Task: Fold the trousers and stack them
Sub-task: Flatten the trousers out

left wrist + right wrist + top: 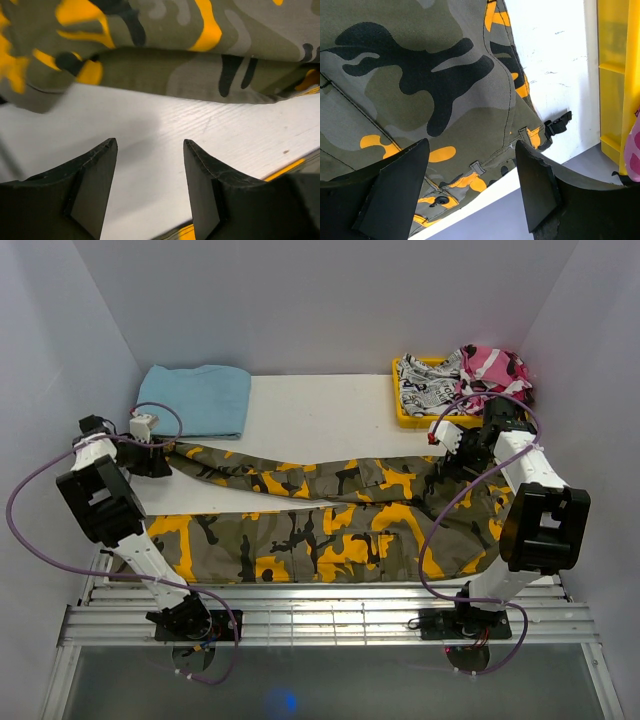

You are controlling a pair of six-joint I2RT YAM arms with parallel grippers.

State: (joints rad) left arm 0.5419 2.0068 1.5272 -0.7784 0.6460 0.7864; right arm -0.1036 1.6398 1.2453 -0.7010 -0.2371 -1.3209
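Observation:
The trousers, in olive, orange-yellow and black camouflage, lie spread across the white table. One leg runs along the front edge and the other slants up to the left. My left gripper is at the end of that upper leg. In the left wrist view it stands open over bare table, with the trouser leg just beyond its tips. My right gripper hovers at the waist end. It is open above the waistband, near a black buckle. Neither gripper holds anything.
A folded light-blue cloth lies at the back left. At the back right, a yellow tray holds a black-and-white printed garment and a pink camouflage garment. A metal rail frame borders the near edge. Walls close in on both sides.

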